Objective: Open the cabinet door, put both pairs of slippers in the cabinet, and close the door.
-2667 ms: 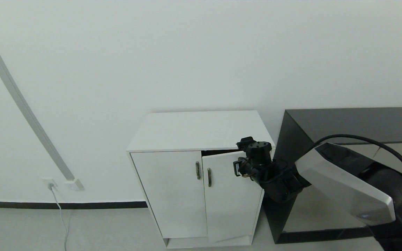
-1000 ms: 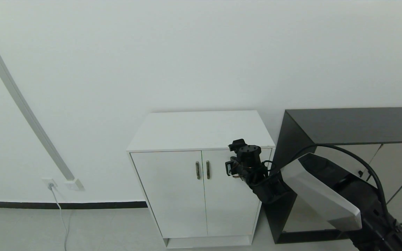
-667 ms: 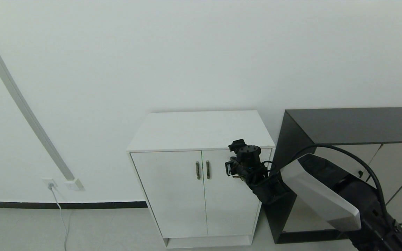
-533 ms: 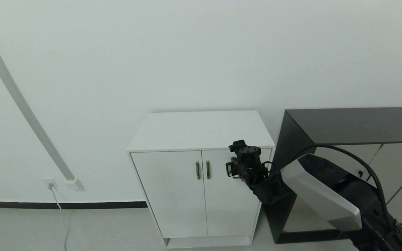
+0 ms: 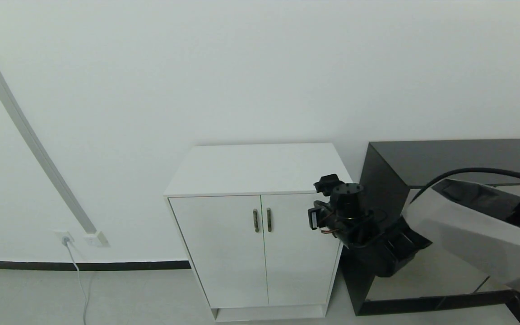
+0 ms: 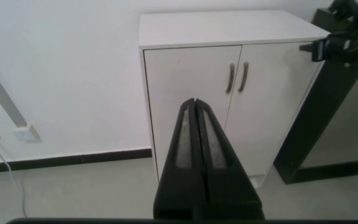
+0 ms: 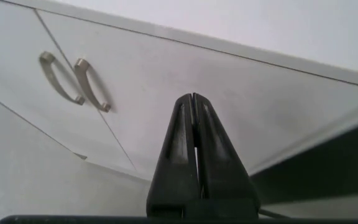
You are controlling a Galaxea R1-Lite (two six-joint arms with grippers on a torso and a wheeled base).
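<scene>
1. Standing against the wall, the white cabinet (image 5: 260,169) shows both leaves flush. The left door (image 5: 217,253) and right door (image 5: 300,253) meet at the centre seam. The left handle (image 5: 256,220) and right handle (image 5: 269,220) sit just beside each other across that seam.
2. Right gripper (image 7: 193,96): jaws pressed together, nothing between them. The tip aims at the upper part of the right door, out toward the hinge edge next to the black sideboard (image 5: 445,158). Cannot tell whether the tip touches the panel.
3. Likely reason for that posture: closed fingers make one blunt pusher. A door is shoved flat to close it, so no grasp on the handle is needed.
4. Left gripper (image 6: 194,101): fingers closed too, and empty. It is held low, well apart from the cabinet, pointing at the left door. It reads as parked, clear of the door's swing and of the other arm.
5. Slippers: whatever the cabinet holds is hidden behind the shut doors, so this is unconfirmed.
6. Judgement: the closing step looks finished or nearly so. If the slippers are inside, little of the task remains.
7. Next move calls for drawing the right arm straight back.
   - The sideboard close on that side leaves it little room.
   - An unlatched door might drift open again.
8. Also noted: a wall socket (image 5: 64,236) with a cable down to the floor, well left of the cabinet.
</scene>
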